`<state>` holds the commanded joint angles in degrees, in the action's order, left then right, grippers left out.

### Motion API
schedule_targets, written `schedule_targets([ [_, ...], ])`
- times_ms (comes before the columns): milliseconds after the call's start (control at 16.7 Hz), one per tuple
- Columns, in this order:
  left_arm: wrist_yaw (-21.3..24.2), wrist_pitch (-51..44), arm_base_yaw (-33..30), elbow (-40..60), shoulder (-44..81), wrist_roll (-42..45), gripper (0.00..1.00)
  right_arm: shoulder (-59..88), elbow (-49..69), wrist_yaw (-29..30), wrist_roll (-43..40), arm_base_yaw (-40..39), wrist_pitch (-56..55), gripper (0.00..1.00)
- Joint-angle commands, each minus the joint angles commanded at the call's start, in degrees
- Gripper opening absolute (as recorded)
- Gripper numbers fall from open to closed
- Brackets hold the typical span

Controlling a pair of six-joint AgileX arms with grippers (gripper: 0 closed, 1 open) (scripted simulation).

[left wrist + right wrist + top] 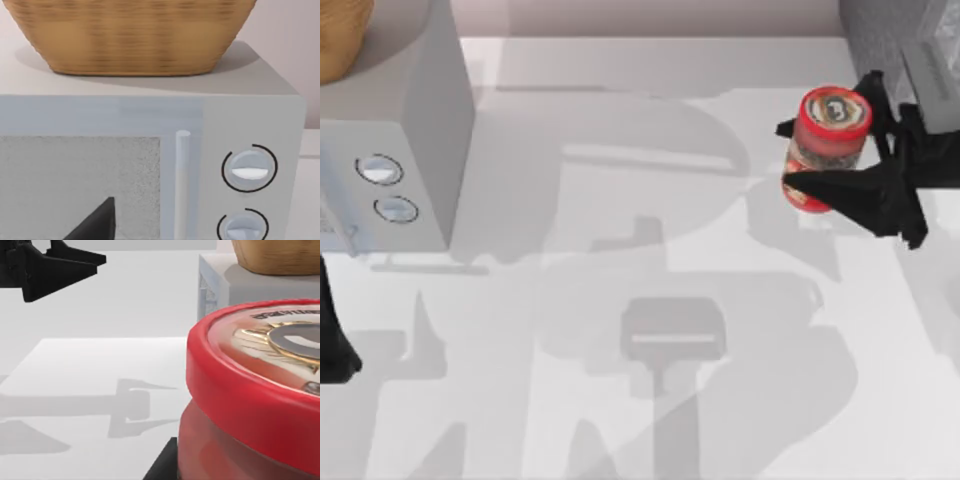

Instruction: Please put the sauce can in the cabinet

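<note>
Holding the sauce can (pixel 828 148) off the table, the right gripper (pixel 840 155) has its two black fingers clamped on the can's sides, one finger across the near side of the label and the other behind it toward the rear. The can hangs tilted at the right of the table (pixel 650 400), its red-rimmed top (pixel 260 370) leaning toward the back, just beside the dark grey speckled cabinet (pixel 885 35) in the far right corner. It is not inside yet.

I judge the step in hand to be carrying the can to the cabinet. To do it well, the grip should stay firm, since a round can held by its sides may twist or slide. Bringing the can level before moving it in, and approaching the lighter front panel (pixel 940 55) squarely, should keep the rim from catching the frame.

The left gripper (pixel 55 267) is parked at the left edge, facing the microwave (pixel 395 150) that carries a wicker basket (pixel 130 35); I cannot tell whether its fingers are parted or closed.
</note>
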<state>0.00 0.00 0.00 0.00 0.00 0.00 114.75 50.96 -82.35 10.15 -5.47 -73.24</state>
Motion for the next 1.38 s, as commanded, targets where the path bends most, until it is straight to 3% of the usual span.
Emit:
schedule_targets([
  [480, 0.00, 0.00, 0.00, 0.00, 0.00, 0.00, 1.00, -3.44, -0.70, 2.16, -0.84, -0.06, 1.39, 0.00],
  [1380, 0.00, 0.00, 0.00, 0.00, 0.00, 0.00, 1.00, -42.08, -19.79, 30.58, -3.15, 1.84, 28.15, 0.00],
])
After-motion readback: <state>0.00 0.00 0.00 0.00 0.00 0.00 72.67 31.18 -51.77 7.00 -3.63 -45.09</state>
